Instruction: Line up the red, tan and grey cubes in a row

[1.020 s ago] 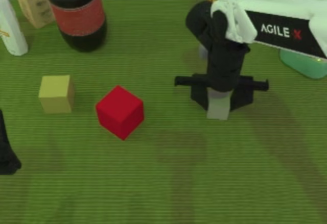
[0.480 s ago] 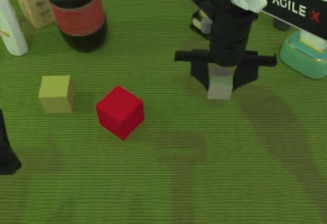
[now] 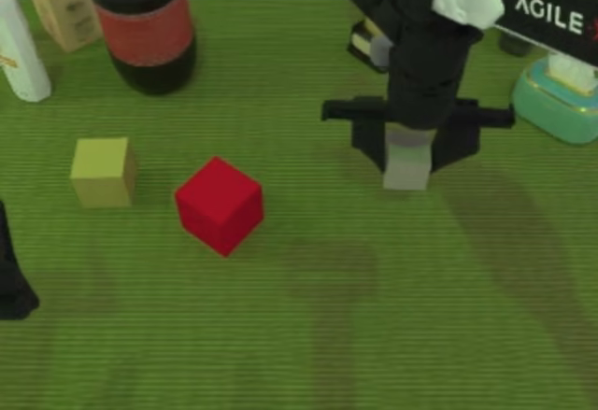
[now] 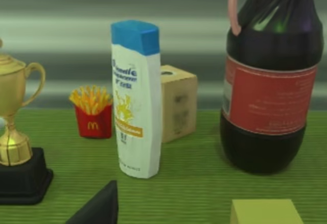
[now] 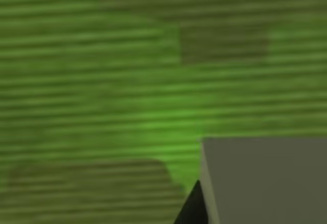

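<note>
Right claw (image 3: 408, 153) sits right of centre over the green bench (image 3: 308, 335), fingers clamped on the grey cube (image 3: 406, 165), which is lifted clear of the surface; its shadow falls apart from it in the right wrist view. Red cube (image 3: 220, 205) rests left of centre, turned corner-on. Tan cube (image 3: 103, 171) lies just left of the red one, apart from it. Left claw (image 3: 11, 279) parked at the left edge; cannot tell its finger state. Far left: cola bottle (image 3: 140, 22), shampoo bottle (image 3: 19, 50), pale box with a hole (image 3: 61, 1). Teal stand (image 3: 559, 102) far right.
</note>
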You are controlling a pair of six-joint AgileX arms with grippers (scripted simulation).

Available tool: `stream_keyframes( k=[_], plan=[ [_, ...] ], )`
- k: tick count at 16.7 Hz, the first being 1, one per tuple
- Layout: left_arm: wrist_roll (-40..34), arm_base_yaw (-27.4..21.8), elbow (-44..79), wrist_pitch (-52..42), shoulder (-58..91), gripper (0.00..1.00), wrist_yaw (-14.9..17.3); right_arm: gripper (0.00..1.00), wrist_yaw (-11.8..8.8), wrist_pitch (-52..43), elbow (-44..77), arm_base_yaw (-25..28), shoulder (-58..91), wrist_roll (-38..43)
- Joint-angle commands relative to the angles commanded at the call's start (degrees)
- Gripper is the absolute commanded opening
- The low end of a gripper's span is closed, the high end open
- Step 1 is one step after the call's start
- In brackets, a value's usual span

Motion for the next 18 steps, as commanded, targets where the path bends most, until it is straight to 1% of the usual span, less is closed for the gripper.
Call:
stream_keyframes(
  k=[4, 7, 14, 18],
  plan=[
    [0.0, 0.0, 0.0, 0.0, 0.0, 1.0, 0.0, 0.0, 0.0, 2.7, -12.6, 2.2, -8.4, -0.2],
    [0.0, 0.0, 0.0, 0.0, 0.0, 1.0, 0.0, 0.0, -0.1, 4.4, -18.9, 3.6, -13.4, -0.3],
    [0.0, 0.0, 0.0, 0.0, 0.0, 1.0, 0.0, 0.0, -0.1, 5.6, -20.7, 3.7, -14.1, -0.2],
    [0.0, 0.0, 0.0, 0.0, 0.0, 1.0, 0.0, 0.0, 0.0, 13.4, -25.8, 3.8, -11.9, -0.2]
  ],
)
